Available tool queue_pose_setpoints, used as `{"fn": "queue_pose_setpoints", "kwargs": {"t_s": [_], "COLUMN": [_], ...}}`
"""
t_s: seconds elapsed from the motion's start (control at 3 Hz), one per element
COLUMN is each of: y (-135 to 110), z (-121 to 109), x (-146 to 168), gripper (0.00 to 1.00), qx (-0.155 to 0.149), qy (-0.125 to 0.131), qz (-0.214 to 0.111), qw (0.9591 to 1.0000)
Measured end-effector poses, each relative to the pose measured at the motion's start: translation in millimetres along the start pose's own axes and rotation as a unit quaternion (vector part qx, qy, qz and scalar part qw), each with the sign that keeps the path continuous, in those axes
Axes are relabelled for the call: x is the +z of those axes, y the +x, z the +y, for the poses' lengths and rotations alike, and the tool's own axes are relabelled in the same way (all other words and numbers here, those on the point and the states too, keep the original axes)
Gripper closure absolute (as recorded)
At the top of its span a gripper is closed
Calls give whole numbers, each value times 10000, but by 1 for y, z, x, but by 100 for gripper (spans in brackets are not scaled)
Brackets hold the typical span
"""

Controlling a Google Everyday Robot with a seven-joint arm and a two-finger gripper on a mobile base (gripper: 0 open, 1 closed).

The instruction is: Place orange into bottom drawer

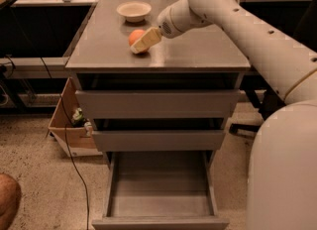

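Observation:
The orange point(134, 35) sits on the grey cabinet's top point(198, 50), left of centre and just in front of a shallow cream bowl point(133, 11). My gripper point(138, 43) reaches in from the right on the white arm and is right at the orange, its cream tip lying across the fruit's front right side. The bottom drawer point(161, 221) is pulled out towards me and its tray shows nothing inside. The two drawers above it are pushed in.
My white arm point(247, 30) crosses the cabinet's right side and its base fills the right edge. A cardboard box point(69, 125) and a black cable point(67, 140) lie on the floor to the left. A desk edge runs behind.

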State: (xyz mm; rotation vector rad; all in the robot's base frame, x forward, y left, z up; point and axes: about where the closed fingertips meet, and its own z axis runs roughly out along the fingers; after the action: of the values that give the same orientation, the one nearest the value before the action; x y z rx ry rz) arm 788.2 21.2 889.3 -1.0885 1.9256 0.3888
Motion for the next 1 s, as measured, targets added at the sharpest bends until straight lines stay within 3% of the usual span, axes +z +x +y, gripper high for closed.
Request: {"fn": "queue_pose_setpoints", "kwargs": {"t_s": [0.67, 1.0], "y": [7, 2], "z": [1, 5], "x": [18, 28], "gripper": [0, 0], "qx": [290, 380], "qy": [71, -48], "qz": [-279, -477], "qw": [9992, 9981]}}
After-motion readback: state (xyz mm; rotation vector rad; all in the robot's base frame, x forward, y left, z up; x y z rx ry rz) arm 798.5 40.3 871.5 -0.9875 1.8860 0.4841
